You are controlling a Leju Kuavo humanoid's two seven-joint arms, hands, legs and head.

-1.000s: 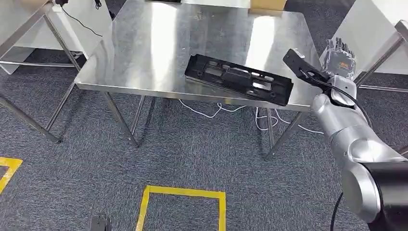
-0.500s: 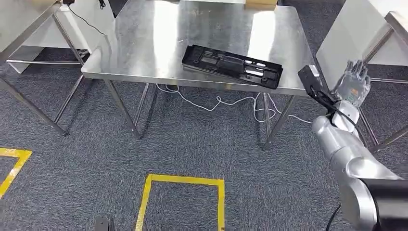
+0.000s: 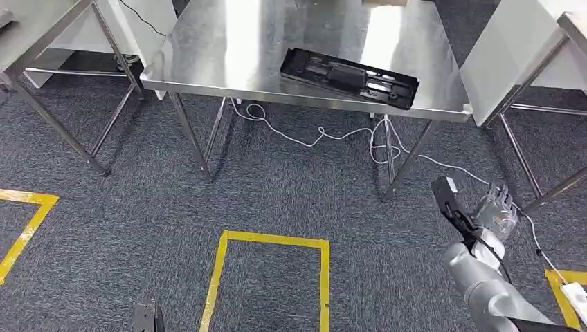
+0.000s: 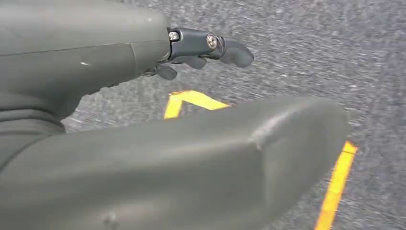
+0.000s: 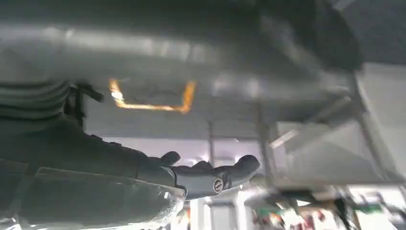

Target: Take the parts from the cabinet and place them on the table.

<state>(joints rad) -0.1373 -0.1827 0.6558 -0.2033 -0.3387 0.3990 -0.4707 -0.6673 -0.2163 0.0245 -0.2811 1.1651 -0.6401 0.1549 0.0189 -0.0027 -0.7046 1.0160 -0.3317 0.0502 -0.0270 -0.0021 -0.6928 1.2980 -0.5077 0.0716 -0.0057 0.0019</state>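
Carpet: you're looking at a lot of it in front of the table, so I'd judge the robot is standing back from the table, not working at it

Table: steel top, seen from the front, bare apart from one item

Part: long black frame, flat on the table, at the front right of the top. It lies at a slant to the front edge, with its right end close to the table's front right corner. Nothing is touching it. Fully supported, no overhang that I can make out, so this one reads as placed

Tape square: yellow outline on the carpet, well in front of the table. Probably a standing mark for the robot. That's a guess

Cable: white, loose on the carpet under the table's front edge, running past the right front leg. Trip risk if you walk the robot in close on that side

Right hand: low, in front of the table and off to its right, well below the top. Fingers spread, nothing in it. Arm is still held out and dropping fast, which fits a hand that's done with the part

Left hand: over carpet and yellow tape, fingers loose and apart from the thumb, empty

My read: next leg is back to the cabinet. You can't see the cabinet from here
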